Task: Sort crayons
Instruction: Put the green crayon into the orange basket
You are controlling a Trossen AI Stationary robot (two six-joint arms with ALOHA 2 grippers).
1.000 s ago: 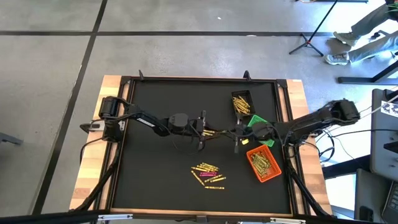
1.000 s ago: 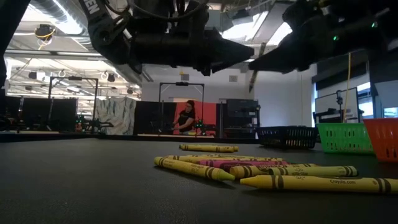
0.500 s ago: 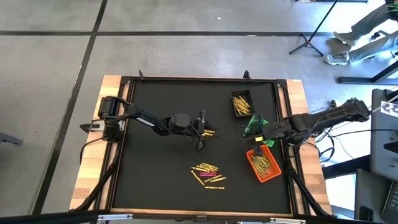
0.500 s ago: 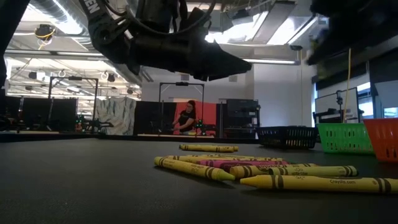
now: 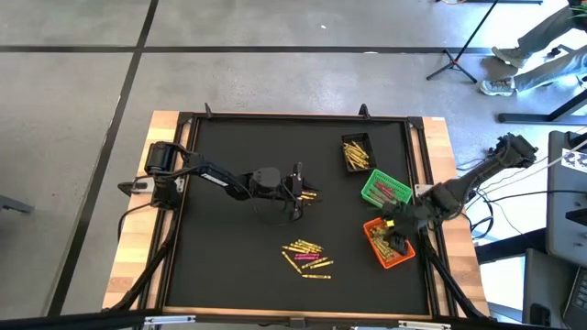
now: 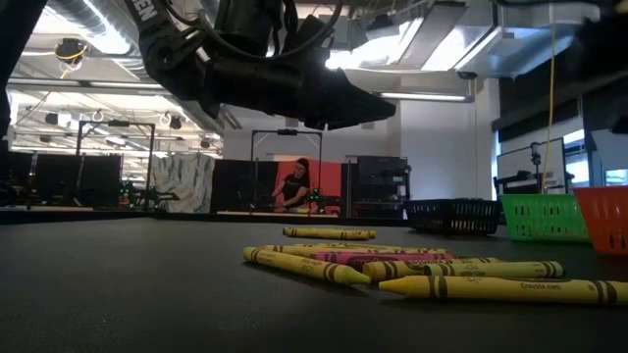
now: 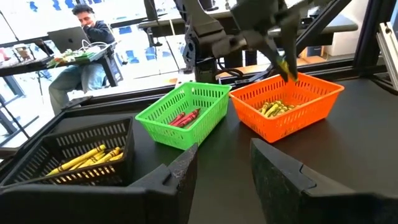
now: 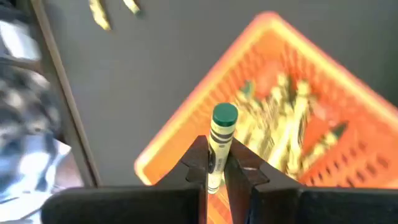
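Note:
Several yellow and pink crayons (image 5: pixel 307 257) lie in a loose pile on the black mat near the front, also seen in the low view (image 6: pixel 412 267). A few more yellow crayons lie together farther back. My left gripper (image 7: pixel 221 168) hovers open and empty at the table's middle (image 5: pixel 298 188). My right gripper (image 8: pixel 216 155) is shut on a green-tipped crayon (image 8: pixel 224 118) above the orange bin (image 5: pixel 393 249). The left wrist view shows that gripper (image 7: pixel 286 62) over the bin too. My right gripper pinches the crayon's paper-wrapped shaft (image 8: pixel 216 148) between its two fingers. The crayon lies along the fingers, and its green end (image 8: pixel 224 116) sticks out past the fingertips. The fingers slant steeply down from the table's right side. The crayon is lifted clear above the orange bin.
Three small bins stand in a row at the right: a black bin (image 5: pixel 358 151) with yellow crayons, a green bin (image 5: pixel 385 190) with red ones, and the orange bin (image 7: pixel 286 109) with yellowish ones. A raised wooden frame (image 5: pixel 440 165) borders the mat. A person sits in the room beyond.
My right gripper has drawn away from my left gripper at the table's middle. It has gone toward the right and near edges, and it has tipped down over the orange bin. The pile and the crayons farther back have not moved.

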